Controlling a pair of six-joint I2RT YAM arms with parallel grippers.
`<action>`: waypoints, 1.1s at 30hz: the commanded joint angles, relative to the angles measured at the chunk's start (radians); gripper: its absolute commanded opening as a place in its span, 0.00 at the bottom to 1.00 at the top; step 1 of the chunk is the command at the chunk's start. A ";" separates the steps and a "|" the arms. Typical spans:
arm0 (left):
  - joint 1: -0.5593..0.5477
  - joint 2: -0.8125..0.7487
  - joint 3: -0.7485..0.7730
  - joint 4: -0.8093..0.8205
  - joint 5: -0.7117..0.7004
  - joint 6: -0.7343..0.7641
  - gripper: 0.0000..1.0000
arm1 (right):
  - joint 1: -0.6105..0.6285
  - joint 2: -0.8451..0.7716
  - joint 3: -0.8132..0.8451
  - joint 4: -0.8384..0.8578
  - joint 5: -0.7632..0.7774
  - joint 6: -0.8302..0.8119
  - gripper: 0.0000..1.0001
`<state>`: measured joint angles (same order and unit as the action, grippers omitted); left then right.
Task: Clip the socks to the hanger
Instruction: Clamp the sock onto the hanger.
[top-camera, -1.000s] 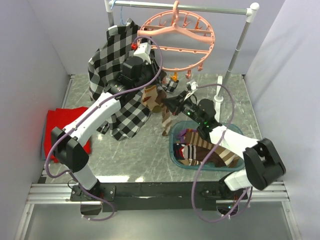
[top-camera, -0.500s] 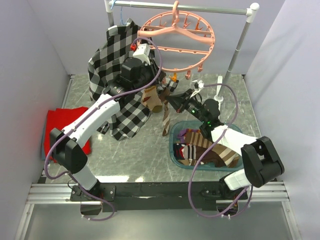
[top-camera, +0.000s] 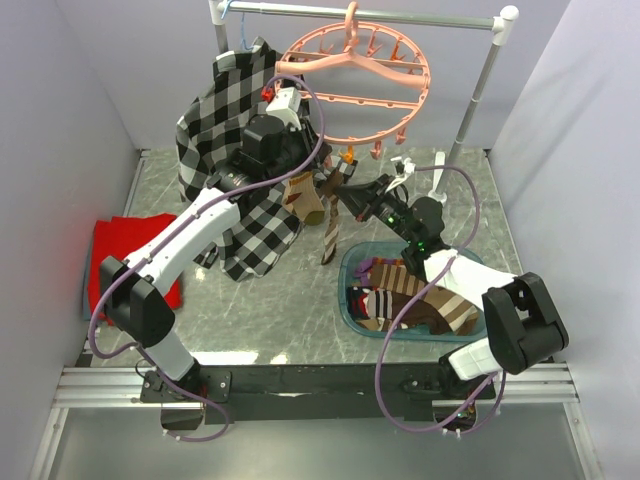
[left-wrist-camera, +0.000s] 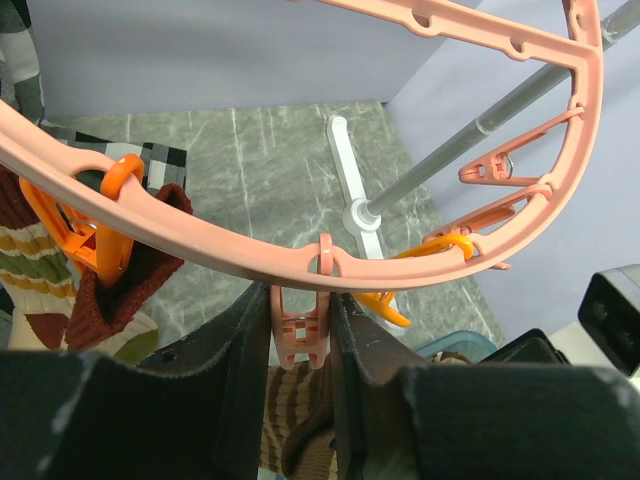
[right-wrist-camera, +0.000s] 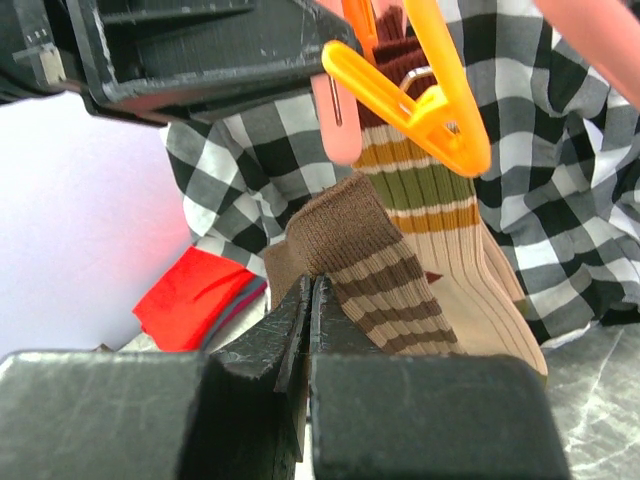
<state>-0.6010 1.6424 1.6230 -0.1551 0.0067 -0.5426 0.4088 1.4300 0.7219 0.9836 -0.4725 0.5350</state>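
The salmon-pink hanger (top-camera: 352, 75) hangs from the rail, and its ring (left-wrist-camera: 200, 240) crosses the left wrist view. My left gripper (top-camera: 320, 172) (left-wrist-camera: 301, 300) is shut on a pink clip (left-wrist-camera: 300, 338) under the ring's front edge. My right gripper (top-camera: 341, 191) (right-wrist-camera: 311, 287) is shut on the cuff of a tan sock with brown stripes (top-camera: 330, 236) (right-wrist-camera: 395, 275), held up just below that clip. Another striped sock (top-camera: 306, 200) (right-wrist-camera: 425, 205) hangs beside it from an orange clip (right-wrist-camera: 420, 105). More socks (top-camera: 415, 300) lie in a basin.
A teal basin (top-camera: 346, 290) sits at the front right. A black-and-white plaid shirt (top-camera: 232, 120) hangs at the rail's left end. A red cloth (top-camera: 112, 255) lies at the left wall. The grey rail (top-camera: 370, 12) and its right post (top-camera: 480, 85) stand at the back.
My right gripper has risen and reached back toward the hanger, lifting the striped sock's cuff up to the clip. The left gripper has stayed at the ring.
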 joint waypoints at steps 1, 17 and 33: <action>-0.003 -0.039 0.009 0.020 0.018 0.010 0.15 | -0.010 0.015 0.053 0.073 -0.005 0.016 0.00; -0.003 -0.065 0.003 0.022 0.027 0.000 0.15 | -0.010 0.027 0.068 0.053 0.000 0.011 0.00; -0.003 -0.049 0.003 0.002 0.049 0.004 0.16 | -0.013 0.027 0.090 0.061 -0.002 0.017 0.00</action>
<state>-0.6010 1.6257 1.6230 -0.1669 0.0376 -0.5430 0.4057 1.4570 0.7540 0.9913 -0.4751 0.5499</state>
